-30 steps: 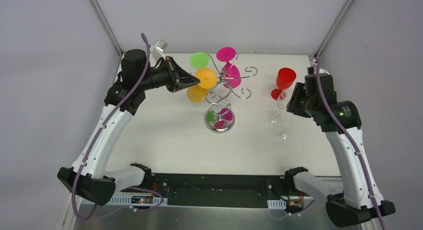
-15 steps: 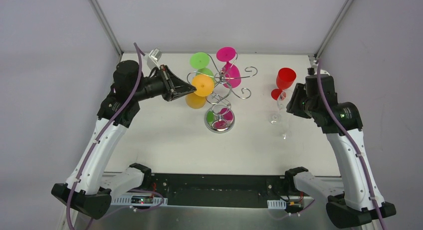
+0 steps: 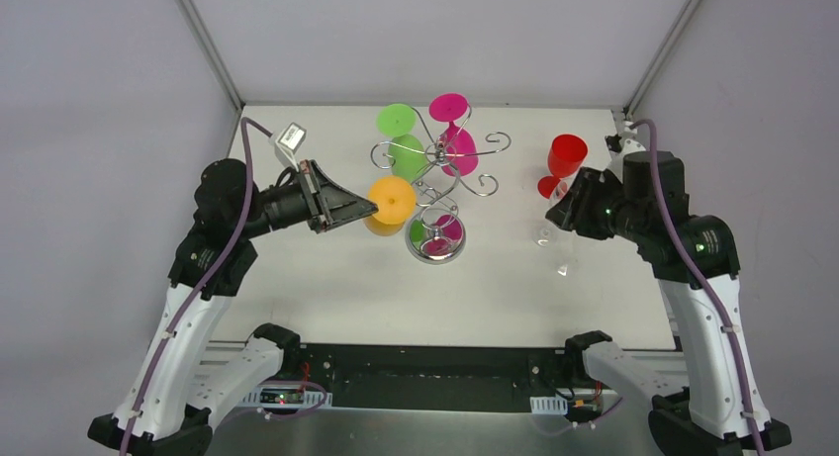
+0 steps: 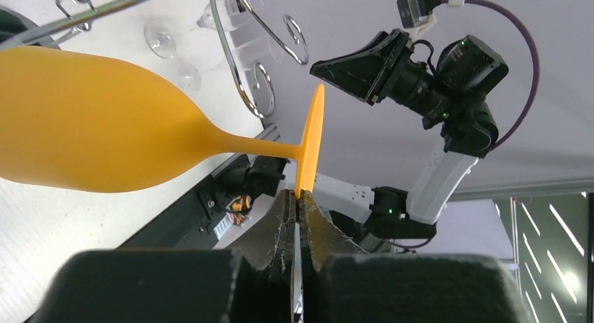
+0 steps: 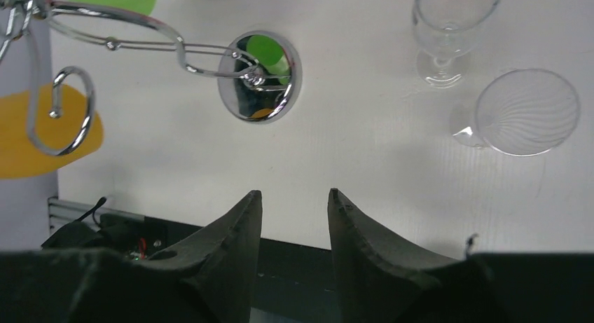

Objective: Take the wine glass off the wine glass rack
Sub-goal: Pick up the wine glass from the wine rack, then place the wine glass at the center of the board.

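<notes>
Left wrist, wine glass (image 4: 105, 141) in left hand (image 4: 298, 200)

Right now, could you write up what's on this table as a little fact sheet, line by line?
Left gripper: shut on the foot of the orange glass, held upside down, off the rack
Rack: chrome, mid-table; green glass and pink glass hang on it
Right gripper: open, empty
Standing on the table: red glass, clear glass
Second clear glass: beside it, pose unclear
</notes>
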You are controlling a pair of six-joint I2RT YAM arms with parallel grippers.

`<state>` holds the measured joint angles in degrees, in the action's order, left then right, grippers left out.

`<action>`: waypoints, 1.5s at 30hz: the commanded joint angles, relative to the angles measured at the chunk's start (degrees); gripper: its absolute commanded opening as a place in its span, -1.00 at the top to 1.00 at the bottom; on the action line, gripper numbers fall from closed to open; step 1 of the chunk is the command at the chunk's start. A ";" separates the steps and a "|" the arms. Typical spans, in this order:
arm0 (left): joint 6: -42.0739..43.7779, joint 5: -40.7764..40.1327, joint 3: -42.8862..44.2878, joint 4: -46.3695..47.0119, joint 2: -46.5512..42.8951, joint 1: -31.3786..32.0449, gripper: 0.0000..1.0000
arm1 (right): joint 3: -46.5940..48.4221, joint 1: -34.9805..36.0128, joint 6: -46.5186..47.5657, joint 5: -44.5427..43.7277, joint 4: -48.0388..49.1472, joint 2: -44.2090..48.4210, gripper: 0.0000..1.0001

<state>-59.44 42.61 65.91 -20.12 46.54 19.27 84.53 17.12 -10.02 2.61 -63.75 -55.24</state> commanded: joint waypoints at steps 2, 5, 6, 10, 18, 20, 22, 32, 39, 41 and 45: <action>0.64 4.43 -1.58 0.52 -3.89 0.60 1.00 | 1.60 0.28 -2.96 14.72 0.21 3.18 0.13; 2.76 6.04 -2.21 0.20 -5.79 0.60 1.00 | 0.80 0.32 -5.30 22.19 1.28 4.06 0.13; 3.63 6.60 -2.50 0.05 -6.18 0.60 1.00 | 0.09 0.30 -6.93 24.89 2.31 4.56 0.13; 7.02 9.13 -4.36 -0.10 -7.40 0.67 1.00 | -3.80 0.77 -13.03 31.64 8.15 7.13 0.14; 16.15 3.75 -7.80 -1.24 -9.05 10.76 1.00 | -13.08 8.94 -17.53 30.01 18.78 10.00 0.14; 18.61 -0.31 -7.84 -3.23 -8.30 14.90 1.00 | -15.14 13.28 -17.53 26.11 21.43 10.39 0.14; 21.23 -4.32 -7.89 -5.18 -7.33 19.35 1.00 | -17.44 17.51 -17.53 23.13 24.75 10.85 0.14; 30.04 -20.04 -6.94 -8.81 -3.88 36.12 1.00 | -30.00 29.13 -43.51 14.15 39.09 13.68 0.05; 35.27 -30.17 -6.26 -9.59 -3.29 44.23 1.00 | -36.24 34.49 -49.04 8.62 44.79 14.76 -0.16; 36.73 -31.93 -5.96 -9.61 -2.52 46.20 1.00 | -37.22 35.84 -49.77 8.44 46.45 14.04 -0.16; 39.56 -34.86 -5.24 -9.66 -0.38 50.65 1.00 | -38.79 38.06 -50.35 7.84 50.19 12.46 -0.16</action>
<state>-25.04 13.04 57.98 -30.81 44.45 66.50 46.59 53.39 -57.56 12.23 -21.47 -41.91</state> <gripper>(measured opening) 0.011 0.581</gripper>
